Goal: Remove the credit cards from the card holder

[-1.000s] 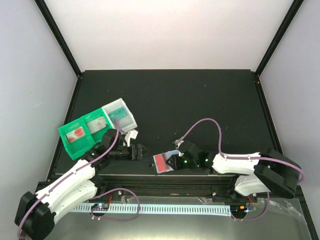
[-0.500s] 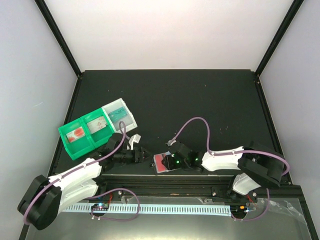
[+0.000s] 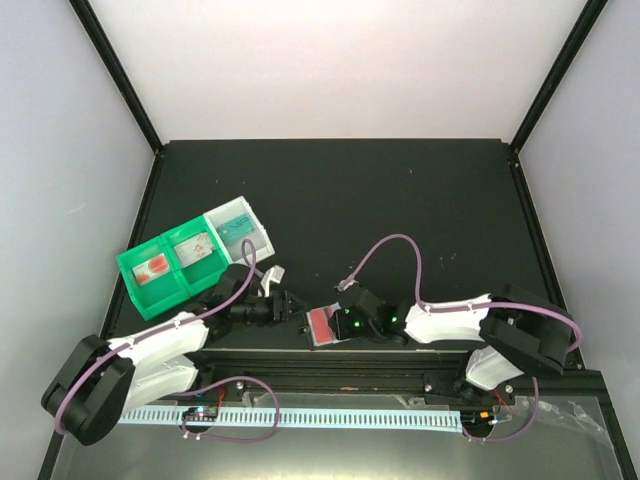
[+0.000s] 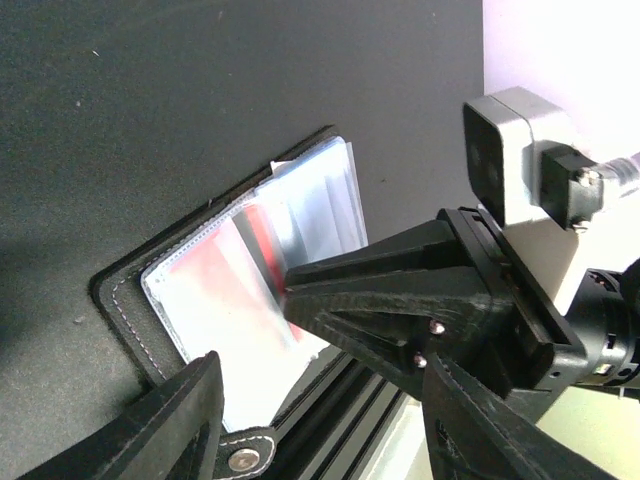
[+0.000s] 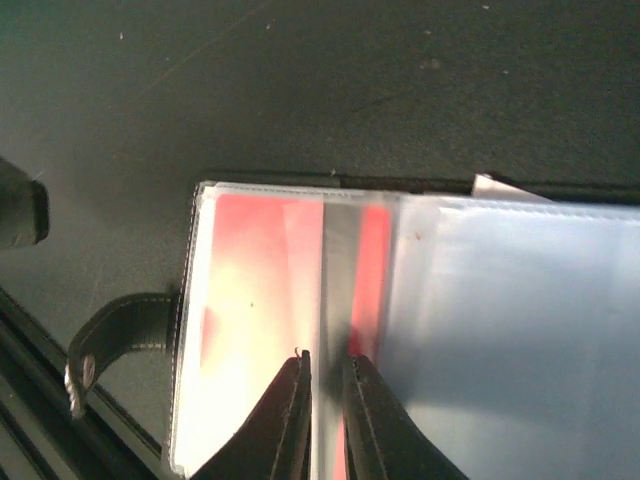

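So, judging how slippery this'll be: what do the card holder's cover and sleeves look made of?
The cover: probably black leather or imitation, matte, with pale edge stitching. The sleeves: likely clear glossy plastic; they show glare, and a red card is visible through one.

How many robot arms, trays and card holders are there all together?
Arms: 2 (left arm, right arm)
Tray: 1
Card holder: 1
Total: 4

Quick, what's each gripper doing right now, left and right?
Left gripper: open, holding nothing.
Right gripper: nearly closed, pinching a clear sleeve of the card holder.
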Robot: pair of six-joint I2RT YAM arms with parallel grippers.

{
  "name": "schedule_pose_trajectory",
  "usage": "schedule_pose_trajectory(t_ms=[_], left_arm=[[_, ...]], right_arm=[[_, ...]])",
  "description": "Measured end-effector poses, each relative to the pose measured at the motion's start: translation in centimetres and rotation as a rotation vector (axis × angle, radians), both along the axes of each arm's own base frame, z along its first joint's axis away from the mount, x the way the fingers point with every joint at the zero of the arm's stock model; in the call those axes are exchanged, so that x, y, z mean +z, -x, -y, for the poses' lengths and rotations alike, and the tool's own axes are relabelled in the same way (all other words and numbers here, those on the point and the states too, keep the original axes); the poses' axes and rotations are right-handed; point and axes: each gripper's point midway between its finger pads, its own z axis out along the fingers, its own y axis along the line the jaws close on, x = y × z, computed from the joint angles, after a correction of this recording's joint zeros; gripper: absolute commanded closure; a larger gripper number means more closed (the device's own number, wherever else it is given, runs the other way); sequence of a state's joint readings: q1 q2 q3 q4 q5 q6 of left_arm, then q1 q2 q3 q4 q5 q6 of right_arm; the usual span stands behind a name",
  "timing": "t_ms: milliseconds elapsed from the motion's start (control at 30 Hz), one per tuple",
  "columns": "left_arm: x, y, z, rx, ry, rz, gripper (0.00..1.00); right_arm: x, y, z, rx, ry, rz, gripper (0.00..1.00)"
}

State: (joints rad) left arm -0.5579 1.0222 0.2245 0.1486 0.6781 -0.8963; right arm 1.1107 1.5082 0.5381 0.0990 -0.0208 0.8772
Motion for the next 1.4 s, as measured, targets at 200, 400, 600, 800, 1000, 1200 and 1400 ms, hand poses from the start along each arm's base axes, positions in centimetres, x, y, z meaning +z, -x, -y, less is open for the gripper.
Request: schedule_pose_trajectory(t_ms=[200,400,600,800,1000,1200,1400], left_arm=[[-0.3,-0.1,0.3,-0.002,0.011,-0.013,0.45],[-0.4,-0.2,0.5,-0.004,0.016,-0.016,0.45],[-1.2,0.1,0.5,-0.011,0.005,-0.035,0.48],[-1.6,0.1,0.6,-0.001,0.007,-0.054,0.49],[-1.8,0.2,0.5,0.006,0.015,-0.060,0.49],[-2.3,0.4,0.6,0.005,0.007,-0.075,0.53],[-2.5,0.5,0.6,0.001,-0.003,-0.067,0.57]], right_arm=[[1.4,0.5,0.5,0.007,-0.023,0.002,0.82],[0.0,0.5,-0.1,0.023,0.020,-0.027,0.82],[0.1,0.2,-0.9,0.026,0.003,-0.023,0.83],[0.8,0.3,0.4,0.009,0.033,-0.014,0.83],[0.5,0.3,0.8,0.010,0.058,-0.011,0.83],[-0.3,0.1,0.0,0.015,0.081,-0.018,0.92],[-0.4,0.1,0.0,0.008,0.083,-0.018,0.92]])
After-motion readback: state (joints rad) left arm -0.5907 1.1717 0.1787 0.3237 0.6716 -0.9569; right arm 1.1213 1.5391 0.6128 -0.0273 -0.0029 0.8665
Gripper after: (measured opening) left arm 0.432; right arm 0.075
